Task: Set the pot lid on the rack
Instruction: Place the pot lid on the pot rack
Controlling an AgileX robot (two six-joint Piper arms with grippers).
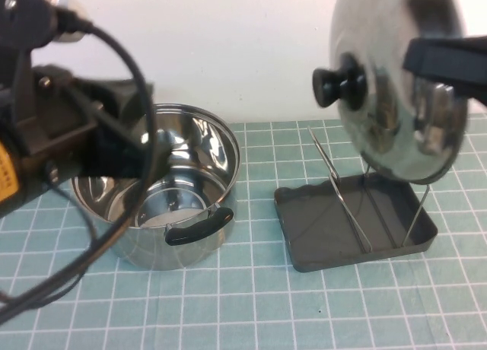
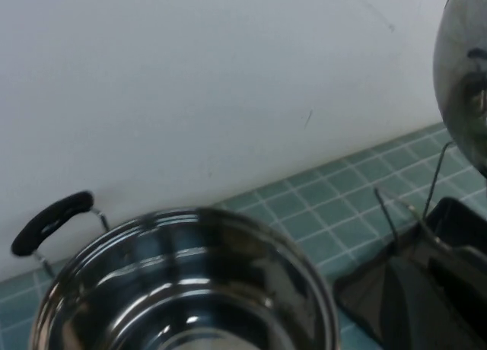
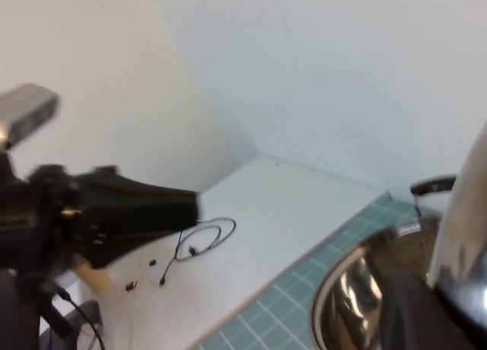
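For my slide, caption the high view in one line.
Right gripper holds the pot lid upright above the rack; left gripper hovers at the pot.

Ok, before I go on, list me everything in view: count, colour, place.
pot lid: one, shiny steel with black knob, held on edge in the air above the rack, knob facing the pot
rack: one, dark grey tray with thin wire loops, on the mat at right
pot: one, steel with black handles, open, left of the rack
mat: one, green with white grid, under everything
left gripper: raised at the pot's left rim
right gripper: raised at right, gripping the pot lid's rim
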